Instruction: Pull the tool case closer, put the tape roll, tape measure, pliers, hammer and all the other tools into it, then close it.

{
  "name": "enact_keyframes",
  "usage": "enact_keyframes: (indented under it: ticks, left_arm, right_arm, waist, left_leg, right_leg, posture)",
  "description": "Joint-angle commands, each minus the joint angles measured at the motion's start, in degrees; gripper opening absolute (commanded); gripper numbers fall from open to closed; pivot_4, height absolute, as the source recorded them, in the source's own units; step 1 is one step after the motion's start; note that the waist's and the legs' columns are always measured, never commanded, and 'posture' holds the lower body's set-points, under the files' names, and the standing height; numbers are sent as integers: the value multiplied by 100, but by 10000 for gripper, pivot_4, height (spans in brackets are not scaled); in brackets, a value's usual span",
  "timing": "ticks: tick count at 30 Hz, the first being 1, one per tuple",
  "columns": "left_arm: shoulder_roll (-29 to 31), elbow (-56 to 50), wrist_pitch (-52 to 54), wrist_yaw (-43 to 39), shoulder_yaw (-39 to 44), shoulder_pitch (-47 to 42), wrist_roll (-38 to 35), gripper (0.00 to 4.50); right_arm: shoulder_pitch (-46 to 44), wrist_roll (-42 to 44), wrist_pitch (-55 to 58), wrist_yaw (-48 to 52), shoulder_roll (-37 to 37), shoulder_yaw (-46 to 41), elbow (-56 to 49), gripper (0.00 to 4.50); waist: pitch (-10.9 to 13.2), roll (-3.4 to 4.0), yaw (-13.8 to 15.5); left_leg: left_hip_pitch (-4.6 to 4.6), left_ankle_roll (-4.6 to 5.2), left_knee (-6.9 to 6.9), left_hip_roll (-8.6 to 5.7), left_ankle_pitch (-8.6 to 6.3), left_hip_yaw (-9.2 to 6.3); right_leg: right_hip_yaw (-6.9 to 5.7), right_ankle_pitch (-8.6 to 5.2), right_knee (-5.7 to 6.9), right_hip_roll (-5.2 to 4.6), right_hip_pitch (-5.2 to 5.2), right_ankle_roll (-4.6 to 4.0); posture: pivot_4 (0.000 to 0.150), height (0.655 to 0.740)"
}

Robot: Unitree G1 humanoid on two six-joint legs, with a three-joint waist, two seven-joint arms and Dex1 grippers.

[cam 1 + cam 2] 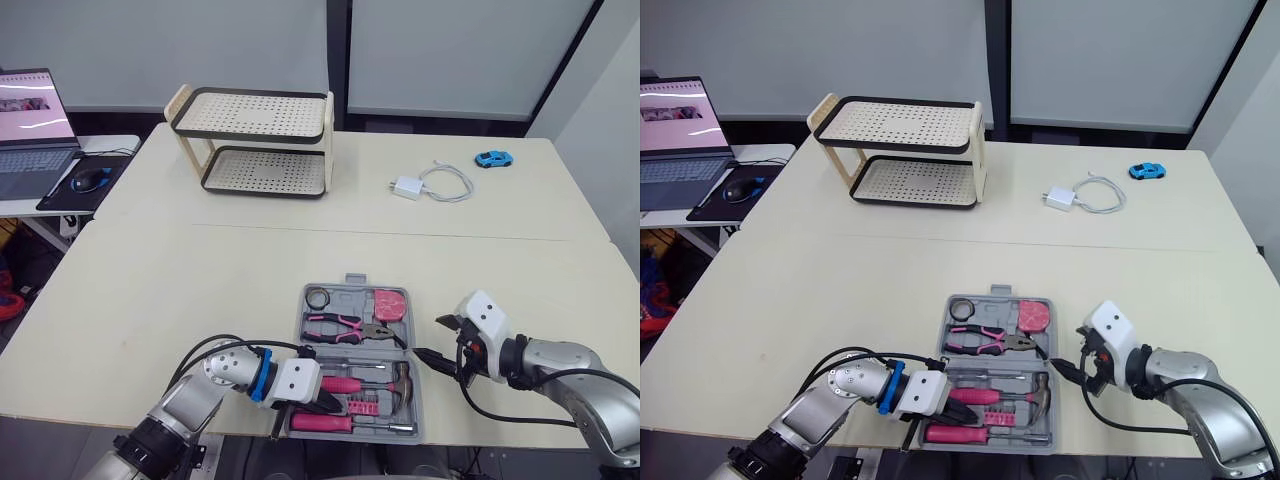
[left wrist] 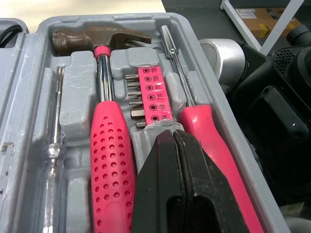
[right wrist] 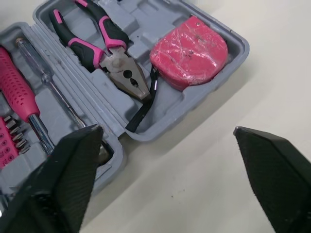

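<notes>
Nearest, the left gripper [image 2: 171, 145] has its fingers pressed together and empty, low over the near half of the tool case [image 1: 352, 297], between the hammer [image 2: 109, 160] and the pink screwdriver [image 2: 214, 141], just short of the bit holder [image 2: 151, 92]. The case lies open at the front edge of the table [image 1: 200, 290], its hinge line running across the robot from left to right. At the right end of that line the right gripper [image 1: 436, 340] hovers, fingers wide apart, holding nothing. Beyond the hinge, the far half holds the pliers [image 3: 104, 48], tape measure [image 3: 189, 46] and tape roll [image 1: 318, 297]. Everything looks stowed, but the right gripper likely goes to the tape measure next, before closing; the right arm is nearer the far half, which would fold toward the robot
</notes>
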Motion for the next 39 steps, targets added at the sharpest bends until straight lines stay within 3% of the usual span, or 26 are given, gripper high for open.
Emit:
enact_keyframes:
  ticks: [1,4,9,28,39]
  left_arm:
    - [25,161,140,103,-133,29,315,0]
    - [63,41,242,85,-149,55,317,0]
    - [127,-86,374,24,-194,20,312,0]
    - [245,-232,649,-144,-365,-80,372,0]
    - [347,-131,597,-322,-446,-127,426,0]
  right_arm:
    - [-428,490,636,-262,307,-358,-53,44691]
    - [-1007,857,1414,-517,653,-561,243,44691]
    - [-1846,764,2142,-1089,1057,-517,1138,44691]
    - [-2599,875,2279,-1260,2006,-167,2995,44691]
    - [-2843,1208,1797,-280,2073,-153,3459,44691]
  waist:
    - [0,1,-1]
    - [2,3,-3]
    - [4,2,9]
    - [3,9,-134]
    - [-1,13,-175]
  left_leg:
    - [0,0,0,0,0,0]
    - [0,0,-2,-2,0,5]
    - [-17,0,-7,-4,0,9]
    - [-20,3,-18,-1,-1,11]
    - [-10,4,-29,1,-1,12]
  right_leg:
    - [2,0,0,0,0,0]
    - [15,-1,-6,1,-3,3]
    - [22,2,-14,1,-19,3]
    - [25,1,-7,6,-33,1]
    - [28,1,-5,9,-32,1]
  posture:
    - [1500,7350]
    - [1500,7350]
    - [1500,7350]
    - [1500,7350]
    - [1500,7350]
